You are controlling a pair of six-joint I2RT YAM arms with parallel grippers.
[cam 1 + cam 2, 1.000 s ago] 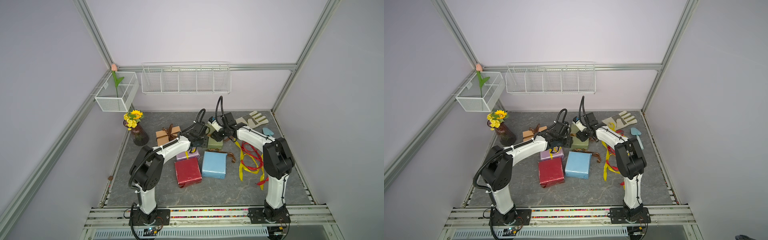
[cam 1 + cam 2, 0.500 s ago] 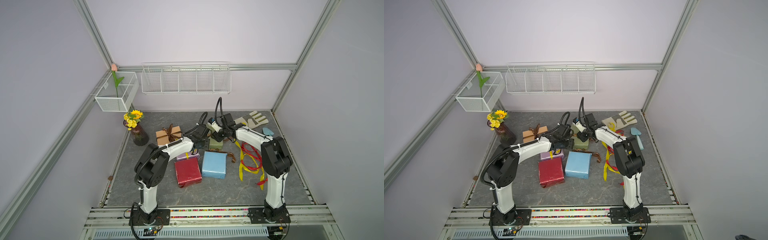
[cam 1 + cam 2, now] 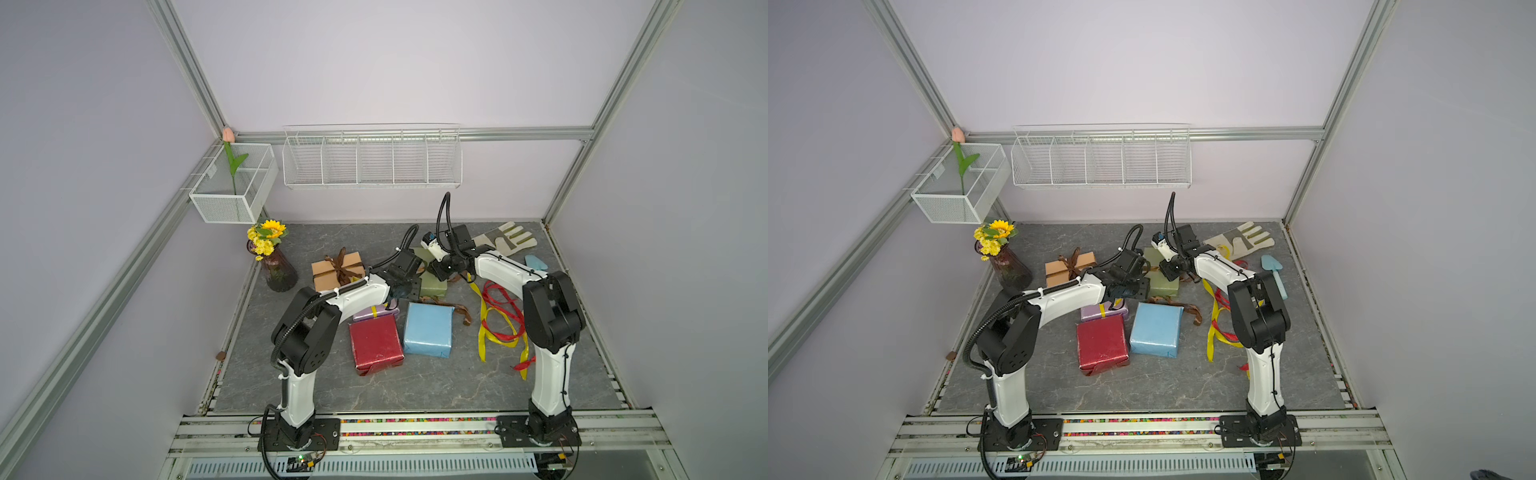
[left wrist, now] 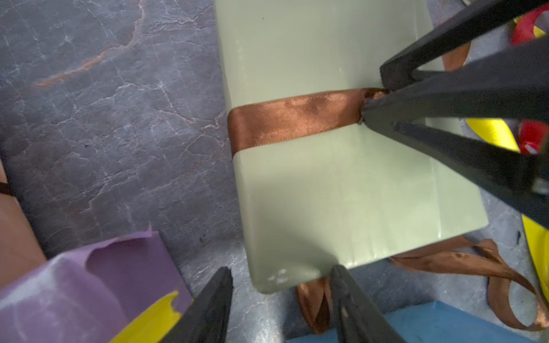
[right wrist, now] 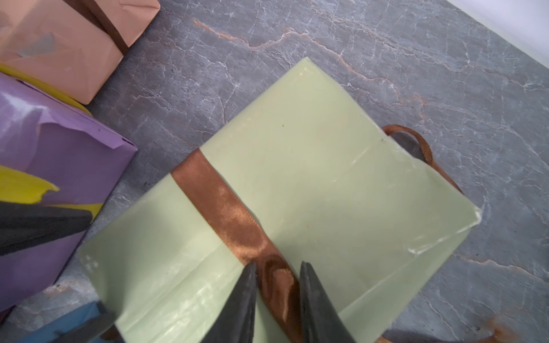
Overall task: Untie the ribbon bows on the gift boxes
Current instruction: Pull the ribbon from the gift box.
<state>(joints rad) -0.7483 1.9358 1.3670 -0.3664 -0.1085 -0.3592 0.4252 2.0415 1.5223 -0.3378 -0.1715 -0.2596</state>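
Closing on the brown ribbon between them, the right jaws stand narrow atop the olive green box, one of five boxes on the table. The left jaws gape wide, with that box's corner between their tips. Just beside them lies the lilac box with one yellow ribbon. Farther off are the tan box with its tied bow, the red box and the light blue box. Two loose ribbons, a red ribbon and a loose yellow ribbon, lie beyond the right jaws.
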